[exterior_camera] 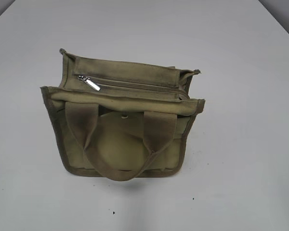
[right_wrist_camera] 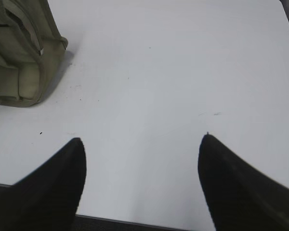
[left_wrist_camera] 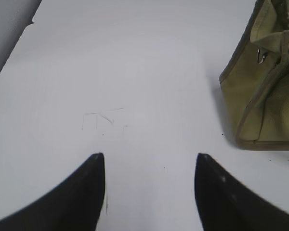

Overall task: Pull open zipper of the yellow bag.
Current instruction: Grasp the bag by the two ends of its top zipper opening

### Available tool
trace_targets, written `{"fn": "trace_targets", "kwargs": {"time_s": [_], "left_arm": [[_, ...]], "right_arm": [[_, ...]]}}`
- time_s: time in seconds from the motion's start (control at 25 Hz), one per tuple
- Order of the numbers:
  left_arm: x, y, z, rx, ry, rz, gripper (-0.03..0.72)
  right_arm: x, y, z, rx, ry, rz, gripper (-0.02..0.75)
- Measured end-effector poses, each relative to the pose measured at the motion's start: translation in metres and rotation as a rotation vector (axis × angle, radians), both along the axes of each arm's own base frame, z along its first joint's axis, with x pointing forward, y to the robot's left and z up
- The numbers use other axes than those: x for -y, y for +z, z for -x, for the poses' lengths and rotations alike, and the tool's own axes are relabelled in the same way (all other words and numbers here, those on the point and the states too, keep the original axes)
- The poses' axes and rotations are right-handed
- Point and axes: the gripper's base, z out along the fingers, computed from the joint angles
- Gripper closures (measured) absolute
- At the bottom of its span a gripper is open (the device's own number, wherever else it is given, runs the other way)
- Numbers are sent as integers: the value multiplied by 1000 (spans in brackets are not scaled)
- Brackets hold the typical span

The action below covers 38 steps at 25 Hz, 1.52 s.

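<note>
Bag: yellow bag (exterior_camera: 123, 139) stands on the white table (exterior_camera: 241, 159), about mid-table in the exterior view, front face toward the camera. One wide handle (exterior_camera: 113, 161) droops down over the front; a round flap with a small snap (exterior_camera: 124, 116) sits behind it.
Zipper: zipper (exterior_camera: 135, 85) runs along the top of the bag, left to right. The silver pull tab (exterior_camera: 90, 83) lies at the left end of the track, angled down and right. Track looks closed along its length.
Left claw: left gripper (left_wrist_camera: 149, 161) released, its two dark fingers (left_wrist_camera: 86, 192) spread apart over bare table, nothing between them. Bag corner shows at the right edge of the left wrist view, well apart from the fingers.
Right claw: right gripper (right_wrist_camera: 142, 144) released, spread wide over bare table, holding nothing. Bag shows at the upper left of the right wrist view, not touched.
Table marks: faint pencil-like lines (left_wrist_camera: 103, 119) ahead of the left claw; a few dark specks (exterior_camera: 113, 212) near the bag.
</note>
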Motion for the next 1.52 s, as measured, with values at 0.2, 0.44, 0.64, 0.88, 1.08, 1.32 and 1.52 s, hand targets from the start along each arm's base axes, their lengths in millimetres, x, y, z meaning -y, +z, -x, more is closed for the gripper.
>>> {"fn": "trace_targets", "kwargs": {"time_s": [0.2, 0.44, 0.64, 0.88, 1.08, 1.32, 1.52], "left_arm": [[0, 0, 0, 0, 0, 0, 256], [0, 0, 0, 0, 0, 0, 266], [0, 0, 0, 0, 0, 0, 266], [0, 0, 0, 0, 0, 0, 272], [0, 0, 0, 0, 0, 0, 282], [0, 0, 0, 0, 0, 0, 304], [0, 0, 0, 1, 0, 0, 329]], "right_arm": [[0, 0, 0, 0, 0, 0, 177], [0, 0, 0, 0, 0, 0, 177], [0, 0, 0, 0, 0, 0, 177], [0, 0, 0, 0, 0, 0, 177], [0, 0, 0, 0, 0, 0, 177], [0, 0, 0, 0, 0, 0, 177], [0, 0, 0, 0, 17, 0, 177]]}}
